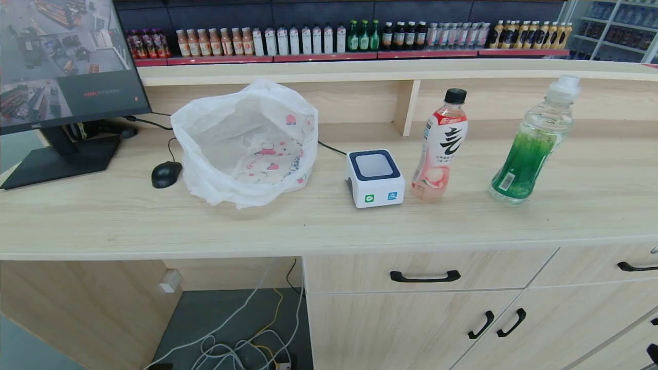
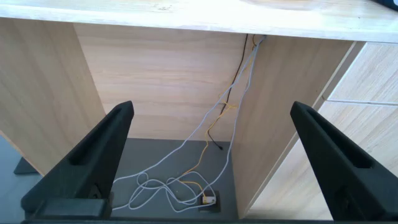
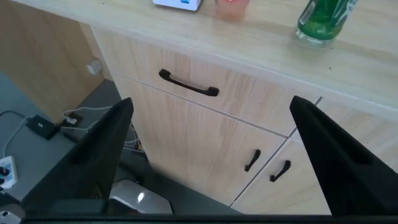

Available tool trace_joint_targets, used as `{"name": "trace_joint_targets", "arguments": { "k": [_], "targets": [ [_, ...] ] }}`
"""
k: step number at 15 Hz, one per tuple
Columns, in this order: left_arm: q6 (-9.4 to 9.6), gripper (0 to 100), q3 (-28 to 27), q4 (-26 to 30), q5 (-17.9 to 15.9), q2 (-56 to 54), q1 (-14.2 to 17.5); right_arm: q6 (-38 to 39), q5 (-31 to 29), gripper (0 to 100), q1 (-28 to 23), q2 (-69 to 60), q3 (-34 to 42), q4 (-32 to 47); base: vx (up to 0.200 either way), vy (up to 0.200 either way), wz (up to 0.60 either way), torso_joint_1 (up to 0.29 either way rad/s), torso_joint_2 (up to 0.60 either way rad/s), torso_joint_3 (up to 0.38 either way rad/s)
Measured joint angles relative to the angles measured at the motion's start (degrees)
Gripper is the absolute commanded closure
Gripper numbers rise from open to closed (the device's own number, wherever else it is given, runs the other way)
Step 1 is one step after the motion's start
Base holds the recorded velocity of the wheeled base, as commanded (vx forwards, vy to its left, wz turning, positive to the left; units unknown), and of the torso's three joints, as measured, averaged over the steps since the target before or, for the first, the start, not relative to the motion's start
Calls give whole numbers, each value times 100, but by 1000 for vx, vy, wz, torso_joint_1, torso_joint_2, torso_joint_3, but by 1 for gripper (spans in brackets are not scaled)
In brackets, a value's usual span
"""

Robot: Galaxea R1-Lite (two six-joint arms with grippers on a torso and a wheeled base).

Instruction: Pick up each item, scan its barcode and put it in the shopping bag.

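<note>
Standing upright right of centre on the desk [image 1: 308, 226]: pink bottle [image 1: 441, 149] just beside the scanner [image 1: 374, 177], green bottle [image 1: 532, 144] farther right, apart. Bag [image 1: 244, 144] sits open left of the scanner, mouse [image 1: 166, 174] at its left. Left pincer [image 2: 211, 112] apart, facing cables [image 2: 186, 186]; right pincer [image 3: 211, 106] apart, facing drawers [image 3: 249, 106].

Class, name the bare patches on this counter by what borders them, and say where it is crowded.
Bare: the front strip of counter along its edge; the gap between pink bottle and green bottle; the stretch right of the green bottle. Crowded: monitor stand, mouse and shopping bag together; scanner close beside the pink bottle.
</note>
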Motion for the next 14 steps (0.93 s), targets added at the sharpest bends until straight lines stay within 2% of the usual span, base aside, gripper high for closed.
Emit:
{"name": "trace_joint_targets", "arguments": {
  "k": [6, 9, 14],
  "targets": [
    [0, 0, 0, 0, 0, 0, 0, -208, 2, 0, 689, 2069, -20, -2170, 0, 0, 0, 0, 0, 0],
    [0, 0, 0, 0, 0, 0, 0, -121, 2, 0, 863, 2901, -117, -2909, 0, 0, 0, 0, 0, 0],
    [0, 0, 0, 0, 0, 0, 0, 55, -30, 0, 1003, 4300, -1012, -3897, 0, 0, 0, 0, 0, 0]
  ]
}}
